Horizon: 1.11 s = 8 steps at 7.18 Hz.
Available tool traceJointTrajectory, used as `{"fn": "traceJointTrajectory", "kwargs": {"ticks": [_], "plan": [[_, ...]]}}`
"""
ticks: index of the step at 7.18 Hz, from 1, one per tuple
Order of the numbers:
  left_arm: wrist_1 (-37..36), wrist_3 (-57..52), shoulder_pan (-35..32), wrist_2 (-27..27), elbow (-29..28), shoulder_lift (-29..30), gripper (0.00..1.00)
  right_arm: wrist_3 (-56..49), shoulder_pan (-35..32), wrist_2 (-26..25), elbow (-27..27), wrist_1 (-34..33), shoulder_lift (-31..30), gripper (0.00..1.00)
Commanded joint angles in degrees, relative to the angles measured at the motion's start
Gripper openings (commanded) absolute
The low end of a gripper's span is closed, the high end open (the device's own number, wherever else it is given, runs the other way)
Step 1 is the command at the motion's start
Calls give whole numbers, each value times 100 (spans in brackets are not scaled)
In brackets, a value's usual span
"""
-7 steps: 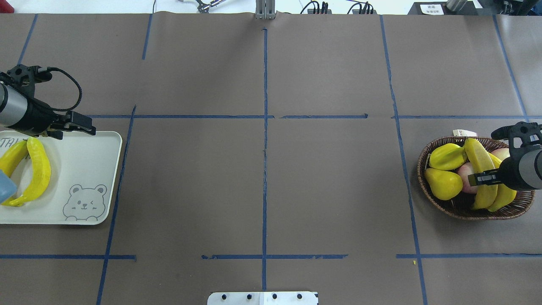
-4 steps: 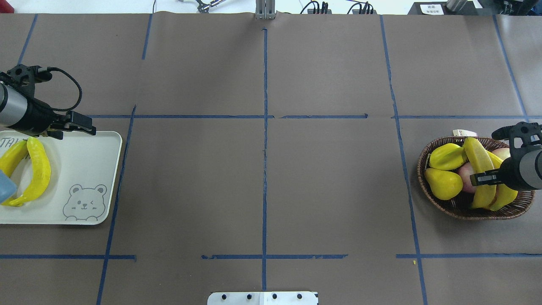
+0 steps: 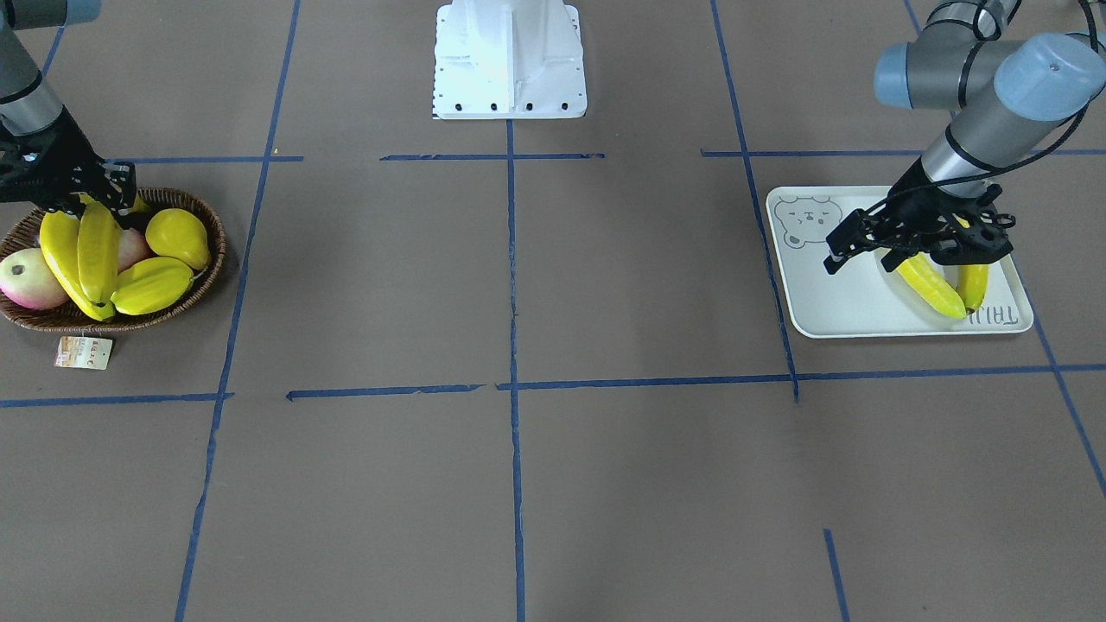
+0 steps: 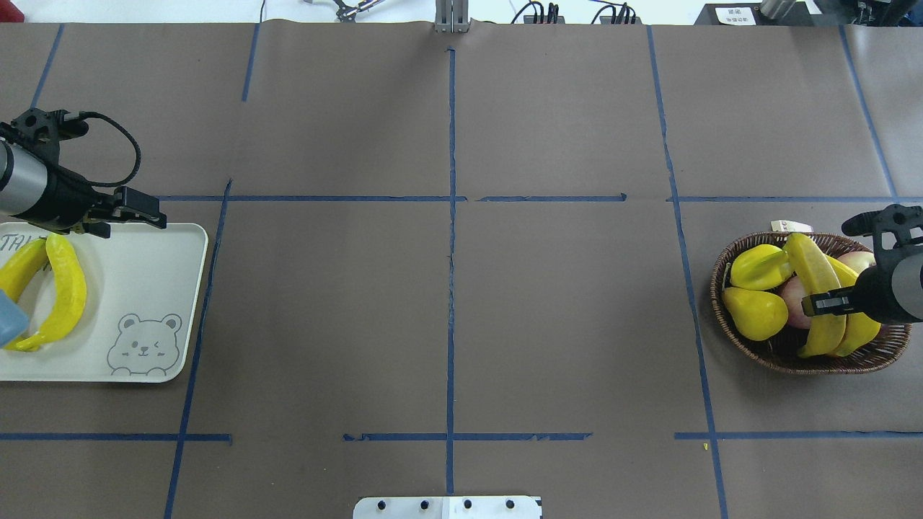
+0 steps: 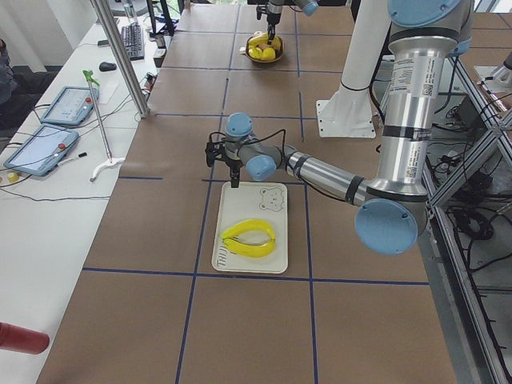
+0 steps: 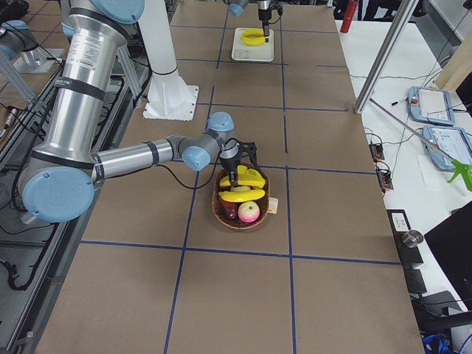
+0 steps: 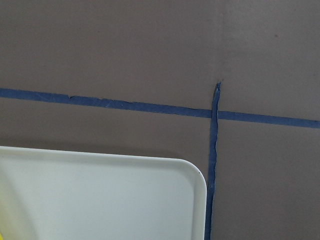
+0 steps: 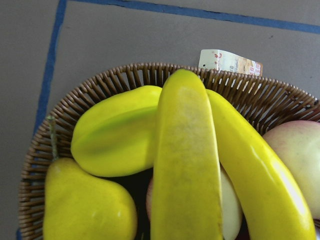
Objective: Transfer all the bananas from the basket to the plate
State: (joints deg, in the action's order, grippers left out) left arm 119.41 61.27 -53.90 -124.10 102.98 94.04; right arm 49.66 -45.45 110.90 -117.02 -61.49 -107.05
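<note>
Front-facing view: right gripper is over the far end of the basket, its fingers on either side of one banana; a second banana lies beside it. Ridged starfruit, pear and a pink apple share the basket. Paper tag lies on the table just outside the rim. Left gripper hangs over the plate, fingers wide open with nothing between them. Two bananas lie on the plate.

Overhead view: right gripper pinches the upper banana near its middle. Against the frames a second ago, this banana sits in nearly the same place, its far tip still at the basket rim, and the wrist has barely moved. Left gripper has shifted a touch up off the plate's far edge; the plate bananas are unchanged.

Left side view: plate with two bananas curved toward each other.

Right side view: near arm's gripper is down in the basket.

Left wrist view: plate corner and blue tape only.

Right wrist view: gripped banana fills the centre, above the starfruit and the pear.
</note>
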Motion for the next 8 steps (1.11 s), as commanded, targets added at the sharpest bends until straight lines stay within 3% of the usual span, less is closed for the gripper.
{"fn": "traceJointTrajectory", "kwargs": {"ticks": [1,3,4,8], "plan": [[-6,34,19,0,12,0,100,-18,-497,657,-364,-12,-88,20],[3,43,37,0,20,0,100,-79,-1191,1632,-567,32,-98,20],[12,51,98,0,20,9,100,-79,-1229,1819,-541,67,138,20],[64,1164,326,0,12,928,100,43,-975,1795,187,58,1780,26]]}}
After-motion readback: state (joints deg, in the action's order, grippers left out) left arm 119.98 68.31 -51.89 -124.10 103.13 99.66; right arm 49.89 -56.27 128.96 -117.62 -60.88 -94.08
